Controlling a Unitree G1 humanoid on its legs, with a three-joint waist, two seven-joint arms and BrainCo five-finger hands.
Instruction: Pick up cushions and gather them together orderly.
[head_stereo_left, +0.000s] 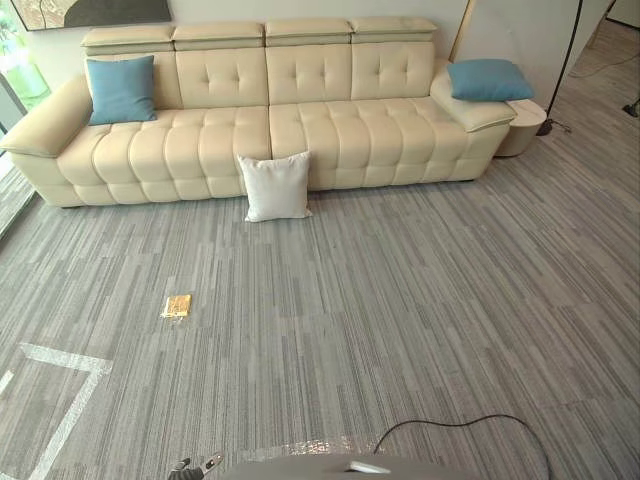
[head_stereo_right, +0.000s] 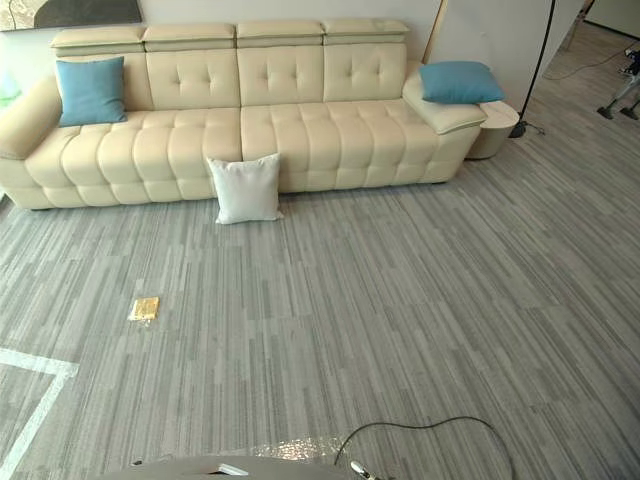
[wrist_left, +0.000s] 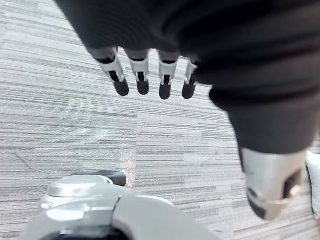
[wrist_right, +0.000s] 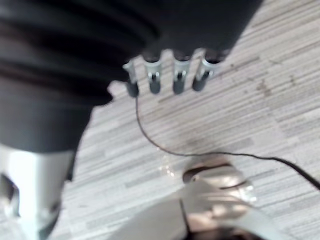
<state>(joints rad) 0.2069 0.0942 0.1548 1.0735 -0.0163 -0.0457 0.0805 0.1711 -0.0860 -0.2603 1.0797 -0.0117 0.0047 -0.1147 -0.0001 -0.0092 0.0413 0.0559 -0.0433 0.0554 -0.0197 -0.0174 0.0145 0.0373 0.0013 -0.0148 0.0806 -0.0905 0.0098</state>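
Hands hang over the near carpet (head_stereo_left: 400, 320), both empty: the left hand (wrist_left: 141, 75) has straight fingers, slightly apart, and the right hand (wrist_right: 177, 75) likewise. Far off, a white cushion (head_stereo_left: 276, 186) stands on the carpet against the sofa (head_stereo_left: 330, 130) front. A left blue cushion (head_stereo_left: 120, 89) leans at the sofa's left end; a right blue cushion (head_stereo_left: 488, 79) lies on its right armrest. A yellow item (head_stereo_left: 176, 306) lies on the carpet at left.

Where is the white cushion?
In the left eye view, the white square cushion stands on the grey carpet, leaning against the front of the cream sofa, near its middle.
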